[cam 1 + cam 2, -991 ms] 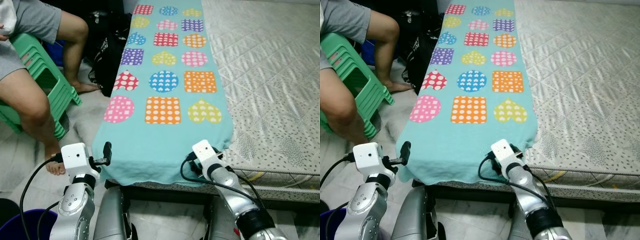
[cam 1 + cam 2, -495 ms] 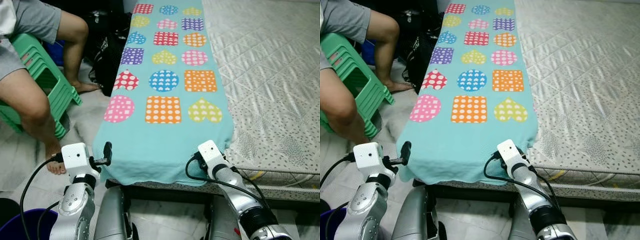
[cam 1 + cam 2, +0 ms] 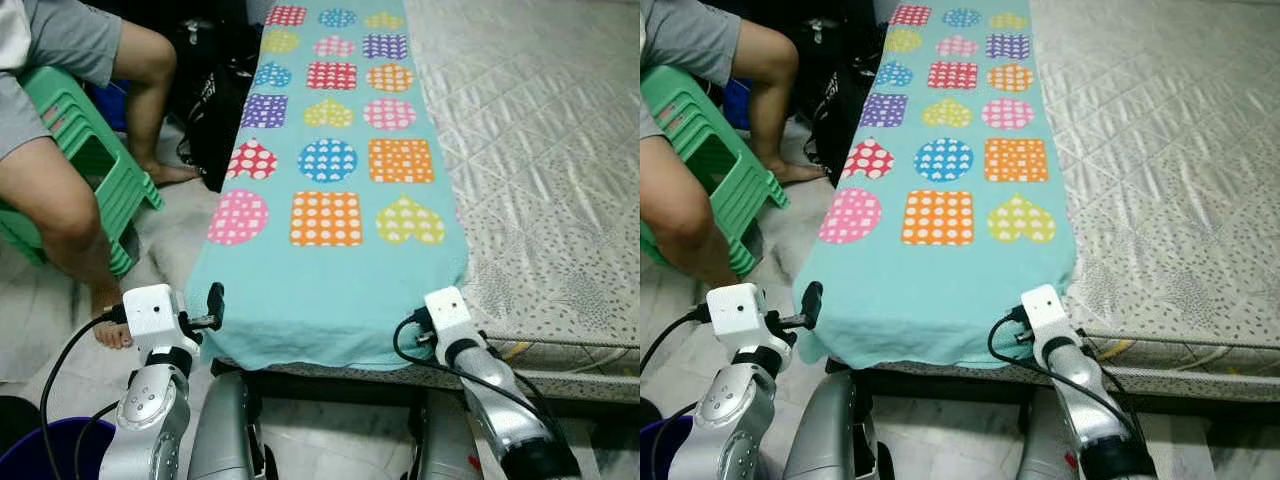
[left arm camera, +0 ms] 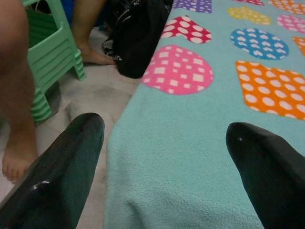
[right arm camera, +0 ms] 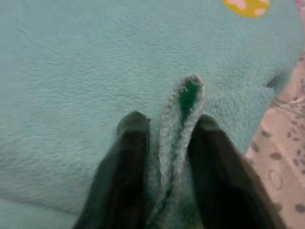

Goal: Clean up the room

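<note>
A teal fleece blanket (image 3: 330, 290) printed with dotted hearts, squares and circles lies lengthwise along the bed, its near end hanging over the mattress edge. My right gripper (image 5: 167, 138) is shut on a pinched fold of the blanket (image 5: 183, 109) at its near right corner; its white wrist (image 3: 445, 312) sits at that corner. My left gripper (image 4: 167, 143) is open, its fingers (image 4: 71, 157) spread on either side of the near left corner of the blanket (image 4: 190, 157) without touching it. The left wrist (image 3: 155, 312) hovers just left of the bed.
A grey quilted mattress (image 3: 540, 150) extends to the right. A person sits on a green plastic stool (image 3: 90, 160) at the left, bare feet on the floor. A black bag (image 3: 215, 120) leans against the bedside. A purple bin (image 3: 40, 450) stands at the lower left.
My right gripper has moved rightward along the blanket's near edge toward the right corner, keeping the fold pinched and pulling the hem straighter. The left arm has not moved.
</note>
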